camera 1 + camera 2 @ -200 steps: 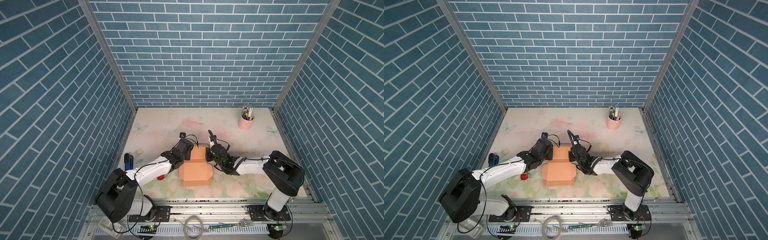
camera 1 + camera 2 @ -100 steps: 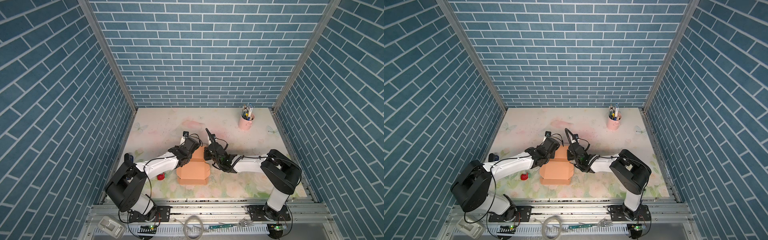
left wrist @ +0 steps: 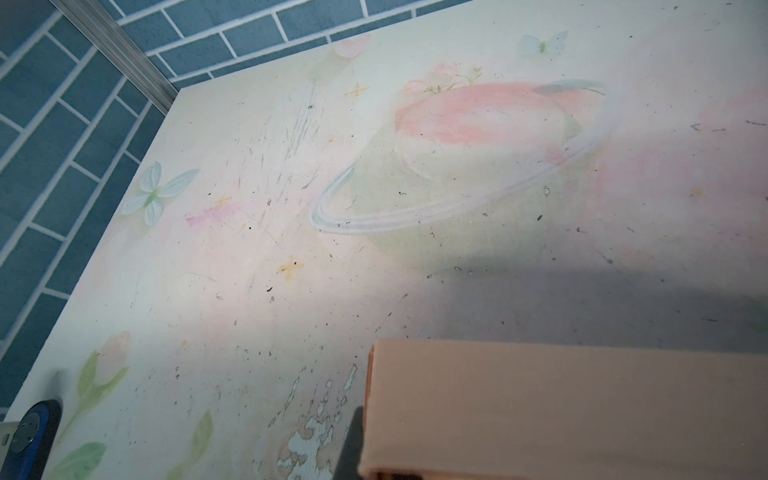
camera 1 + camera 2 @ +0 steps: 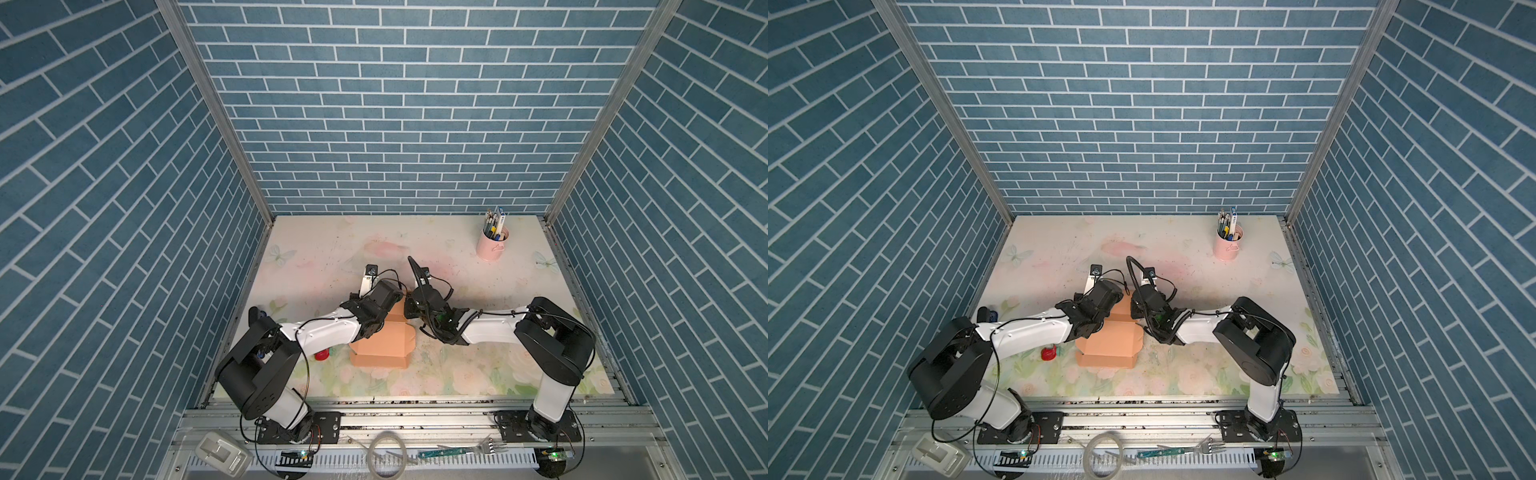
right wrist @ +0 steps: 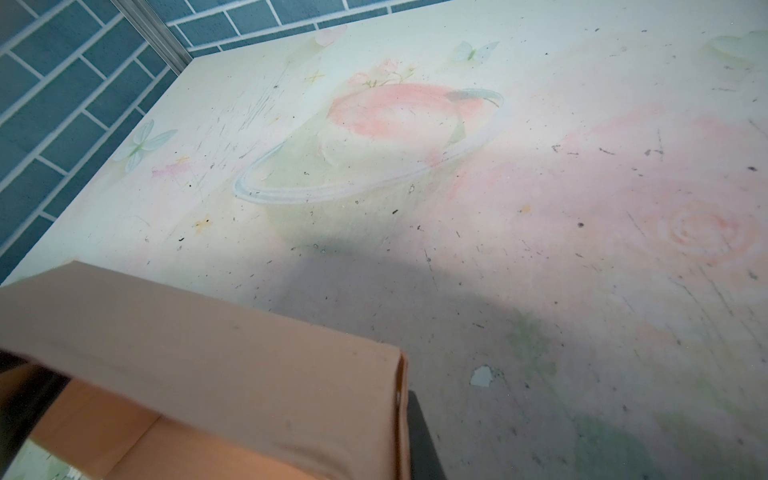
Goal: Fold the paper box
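The paper box (image 4: 382, 345) (image 4: 1108, 345) is peach-orange cardboard lying at the table's front middle in both top views, its far end under the two wrists. My left gripper (image 4: 391, 309) (image 4: 1115, 309) and right gripper (image 4: 409, 309) (image 4: 1136, 307) meet at that far end. In the left wrist view a box panel (image 3: 561, 407) fills the near corner, and my left gripper (image 3: 360, 449) shows one dark finger (image 3: 351, 440) against its side wall. The right wrist view shows the folded panel (image 5: 228, 365). There my right gripper (image 5: 405, 436) has a dark finger (image 5: 419, 436) along the doubled wall. The inner fingers are hidden.
A pink cup of pens (image 4: 492, 245) (image 4: 1228, 245) stands at the back right. A small red thing (image 4: 322, 354) (image 4: 1049, 353) lies left of the box. A blue object (image 4: 258, 313) (image 3: 37, 432) sits at the left table edge. Blue brick walls enclose three sides.
Both wrists have moved slightly toward each other. The box has shifted a little left. The left arm's base link has swung round.
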